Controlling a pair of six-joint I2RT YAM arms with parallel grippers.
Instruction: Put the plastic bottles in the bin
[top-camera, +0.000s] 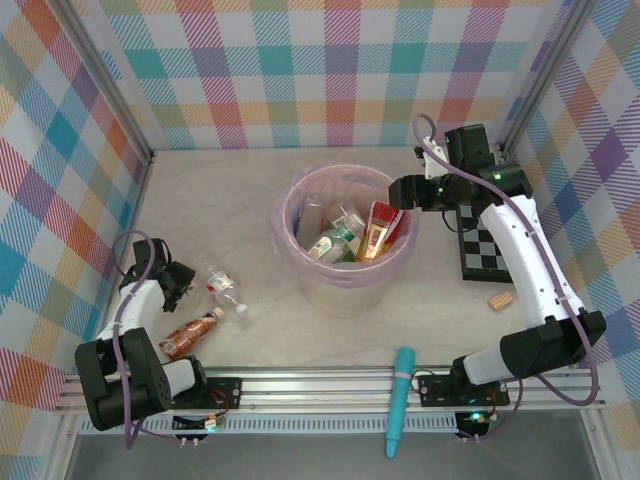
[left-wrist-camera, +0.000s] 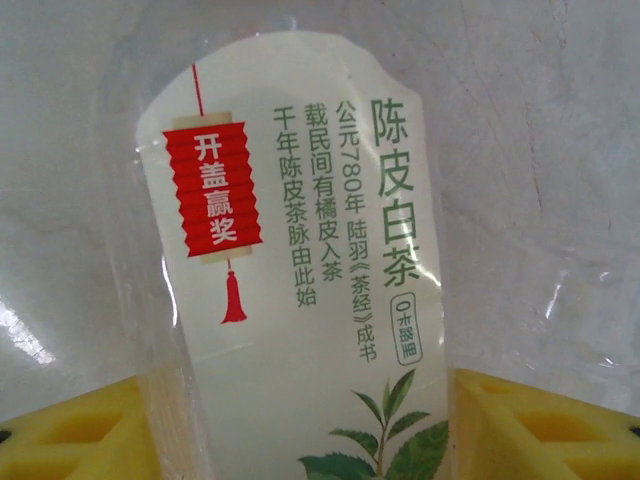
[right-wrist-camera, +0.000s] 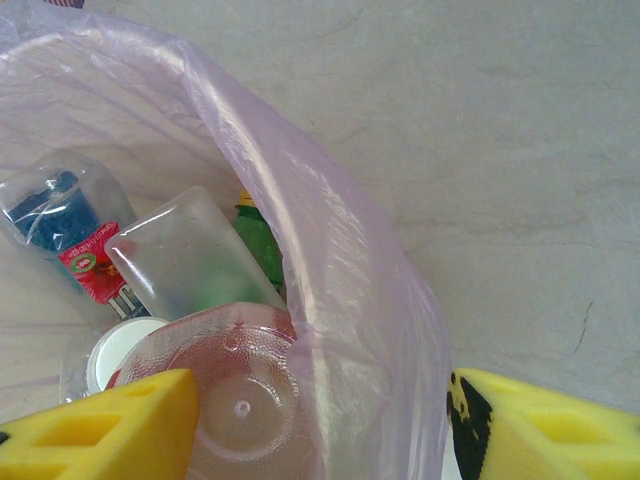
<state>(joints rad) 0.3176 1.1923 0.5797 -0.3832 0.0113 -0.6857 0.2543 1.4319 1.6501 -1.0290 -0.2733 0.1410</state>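
Overhead, the bin (top-camera: 345, 290) stands at the middle of the surface (top-camera: 230, 190). Its pink bag (right-wrist-camera: 330, 260) is folded over the rim, and several plastic bottles are piled inside. The right hand (top-camera: 402, 192) hangs over the bin's right rim. In its wrist camera the yellow fingers (right-wrist-camera: 110, 430) are spread wide with nothing gripped, straddling the bag's edge. Just below them a red-labelled bottle (top-camera: 381, 230) leans inside the bin, its clear dimpled base beside one finger. A green bottle (right-wrist-camera: 258, 240) and a blue-and-red labelled bottle (right-wrist-camera: 65, 215) lie deeper in.

At the left, the left hand (top-camera: 185, 282) is low at a clear bottle (top-camera: 226, 292) lying on its side. In the wrist view that bottle's white label (left-wrist-camera: 300, 280), printed with green characters, fills the gap between both fingers. They seem to sit against its sides, but whether they squeeze it I cannot tell. A copper-brown bottle (top-camera: 190, 334) lies near it, toward the arms. A teal tube (top-camera: 400, 400) rests at the near edge, and a checkered board (top-camera: 485, 250) lies right of the bin.
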